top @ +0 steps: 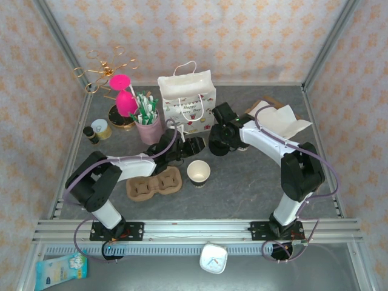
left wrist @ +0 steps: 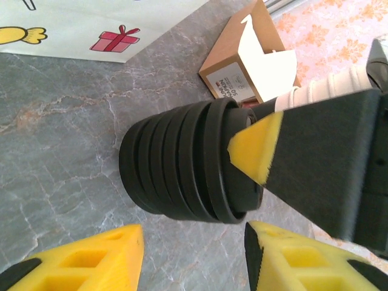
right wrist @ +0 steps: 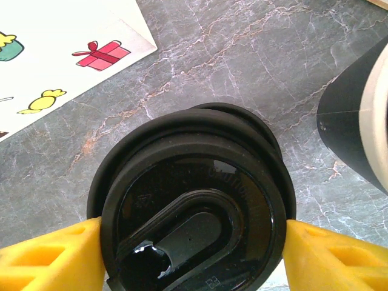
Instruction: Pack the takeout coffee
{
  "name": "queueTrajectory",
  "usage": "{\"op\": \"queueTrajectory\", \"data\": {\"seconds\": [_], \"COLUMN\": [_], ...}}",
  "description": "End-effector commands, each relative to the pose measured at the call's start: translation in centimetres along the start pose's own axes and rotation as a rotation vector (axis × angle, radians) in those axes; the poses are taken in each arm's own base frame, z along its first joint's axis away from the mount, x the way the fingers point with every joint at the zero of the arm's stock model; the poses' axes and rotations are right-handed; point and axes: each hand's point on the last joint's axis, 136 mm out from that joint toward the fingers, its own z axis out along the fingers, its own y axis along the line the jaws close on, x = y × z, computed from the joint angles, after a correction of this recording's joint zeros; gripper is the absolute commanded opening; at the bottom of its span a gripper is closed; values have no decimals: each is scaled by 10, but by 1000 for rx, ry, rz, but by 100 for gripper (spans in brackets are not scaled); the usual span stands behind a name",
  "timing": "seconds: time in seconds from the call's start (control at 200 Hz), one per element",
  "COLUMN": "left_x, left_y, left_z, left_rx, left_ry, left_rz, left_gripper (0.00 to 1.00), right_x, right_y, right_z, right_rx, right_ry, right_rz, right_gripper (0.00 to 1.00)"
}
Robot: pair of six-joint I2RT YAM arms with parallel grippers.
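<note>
- Patterned wallpaper closes in a grey marbled table [top: 254, 182] on three sides, with metal rails along its edges and at the back corners.
- Against the back edge, at mid-width, stands a white gift bag [top: 187, 100]. Every place below is given from it.
- Most of the bare surface lies in front of the bag and to its right, between the arms' bases. To the left of the bag the table is crowded with a pink holder of sticks [top: 147, 124] and a gold stand.
- Right of the bag, near the back edge, lies a brown box with white napkins [top: 279, 120].
- The paper cup [top: 199, 172] stands upright and lidless in front of the bag, well clear of it, dark outside and white inside.
- A cardboard cup carrier [top: 154, 183] lies just left of that cup.
- Just in front of the bag's right corner sits a pile of black lids [left wrist: 170, 163].
- The right gripper [right wrist: 194, 254] comes over the pile from above. Its yellow fingers [right wrist: 48, 257] press on opposite sides of the top lid [right wrist: 194, 206], clamping its rim.
- The left gripper [left wrist: 194, 254] faces the pile's side, raised above the table, its jaws apart with bare marble between them. The pile lies just beyond the tips, and whether they touch it I cannot tell.
- Stacked white-rimmed cups [left wrist: 324, 91] stand just past the pile, away from the bag.
</note>
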Motion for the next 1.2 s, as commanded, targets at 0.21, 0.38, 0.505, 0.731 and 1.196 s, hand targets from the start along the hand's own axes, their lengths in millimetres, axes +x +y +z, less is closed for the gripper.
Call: {"op": "queueTrajectory", "data": {"seconds": [0.21,0.38,0.505,0.731,1.196], "left_x": [-14,-15,-14,-13,-2], "left_y": [-20,-11,-10,-8,4], "left_z": [21,23,28,35,44], "left_rx": [104,94,103,110,89], "left_ry": [-27,-43,-38,-33,2], "left_rz": [-10,-32,-40,-51,-68], "left_gripper": [44,40,38,34,34], "right_x": [-9,-10,-12,-11,-12], "right_y": [8,7,6,8,11], "right_z": [-23,-25,-28,-29,-33], "right_rx": [-12,0,-1,-6,-25], "right_ry": [-59,-70,-79,-80,-93], "right_rz": [18,23,28,33,46], "right_gripper": [70,70,70,70,69]}}
